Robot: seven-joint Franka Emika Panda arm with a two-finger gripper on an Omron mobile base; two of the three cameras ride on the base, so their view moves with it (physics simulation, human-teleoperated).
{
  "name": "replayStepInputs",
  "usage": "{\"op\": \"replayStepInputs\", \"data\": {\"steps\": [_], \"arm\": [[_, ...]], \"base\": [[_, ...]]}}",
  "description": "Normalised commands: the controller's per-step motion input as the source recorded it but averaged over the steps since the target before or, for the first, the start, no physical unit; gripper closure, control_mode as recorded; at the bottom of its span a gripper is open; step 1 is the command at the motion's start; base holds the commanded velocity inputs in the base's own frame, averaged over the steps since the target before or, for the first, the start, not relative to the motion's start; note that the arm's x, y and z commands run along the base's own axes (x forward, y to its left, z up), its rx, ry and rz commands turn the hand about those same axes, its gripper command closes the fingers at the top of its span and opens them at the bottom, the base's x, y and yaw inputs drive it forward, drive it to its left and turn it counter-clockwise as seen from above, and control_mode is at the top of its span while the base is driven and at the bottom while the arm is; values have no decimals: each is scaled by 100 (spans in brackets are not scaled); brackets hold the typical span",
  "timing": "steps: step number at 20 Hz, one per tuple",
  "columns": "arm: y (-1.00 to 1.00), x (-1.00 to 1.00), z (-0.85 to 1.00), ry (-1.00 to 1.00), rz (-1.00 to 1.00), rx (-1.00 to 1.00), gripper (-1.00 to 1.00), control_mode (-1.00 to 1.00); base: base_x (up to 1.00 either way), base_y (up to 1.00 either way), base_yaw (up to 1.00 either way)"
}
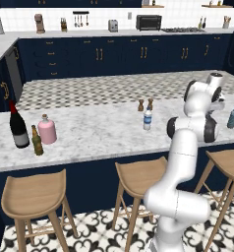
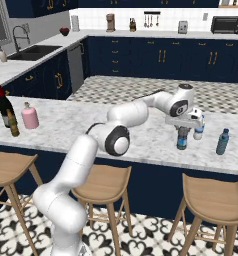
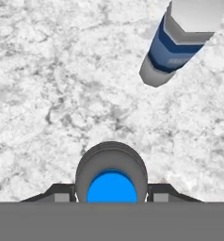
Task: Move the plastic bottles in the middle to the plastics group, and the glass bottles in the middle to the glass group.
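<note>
Gripping the slim blue-capped, dark grey plastic bottle (image 2: 182,139), the end effector (image 2: 182,131) holds it upright beside the white-labelled clear water bottle (image 2: 199,131), for grouping plastics.

Pink bottle (image 1: 46,129) beside wine bottle (image 1: 18,127) and beer bottle (image 1: 37,141), counter (image 1: 99,133) left end.

blue-capped bottle (image 3: 111,181) base cut off, clear water bottle (image 3: 184,40) top cropped

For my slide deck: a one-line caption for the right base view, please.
Gripper clamps the blue-capped dark grey bottle on the marble counter, beside the white-labelled water bottle.
</note>
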Motion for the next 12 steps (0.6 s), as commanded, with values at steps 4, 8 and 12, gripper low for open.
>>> {"op": "replayStepInputs", "data": {"steps": [4, 8, 12], "arm": [[0, 18, -20, -8, 0, 4, 100, -100], [0, 37, -2, -11, -3, 0, 100, -100], [0, 22, -9, -2, -3, 0, 100, -100]], "base": [[0, 0, 0], [0, 0, 0], [0, 0, 0]]}}
